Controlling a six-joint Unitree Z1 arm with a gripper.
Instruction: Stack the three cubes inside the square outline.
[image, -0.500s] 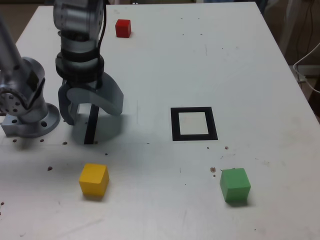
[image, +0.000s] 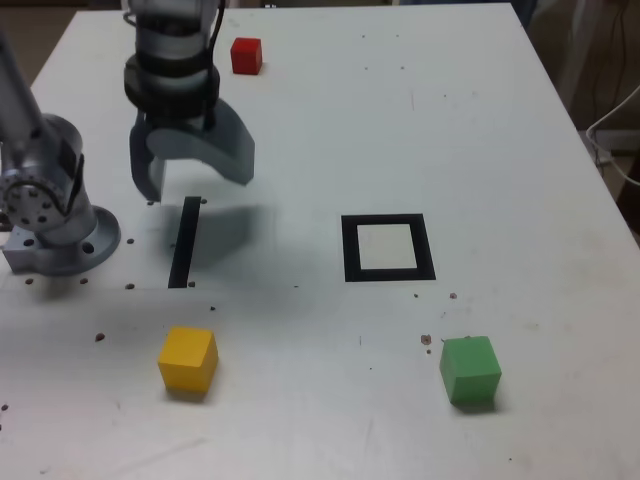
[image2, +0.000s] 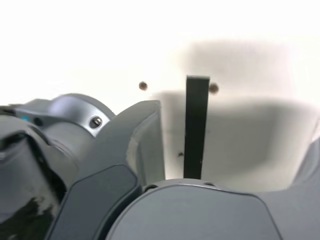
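1. Table: all three blocks lie on it, well apart from one another. Stack height nil; none of the three is placed.
2. Arm: reaches over the exterior view's left part of the table, raised clear of the surface; its shadow falls below.
3. Gripper: fingers spread wide, nothing between them. Wrist view agrees: only bare table and the strip beneath. No block near enough to touch.
4. Outline: lies flat right of the table's middle in the exterior view. White centre bare, so the base block is wanting.
5. Strip: flat dark mark near the gripper; judged no part of the stack.
6. Green block: nearer the camera than the outline and towards the exterior view's right. Upright, outside the frame. To be moved.
7. Yellow block: near side, exterior view's left. Upright, also outside. To be moved.
8. Red block: far side, exterior view's left; looks the smallest, though it is also farthest off. To be moved.

Remaining, by my estimate: the whole job, i.e. three picks, one placement inside the outline, then two on top. Order of colours cannot be told.
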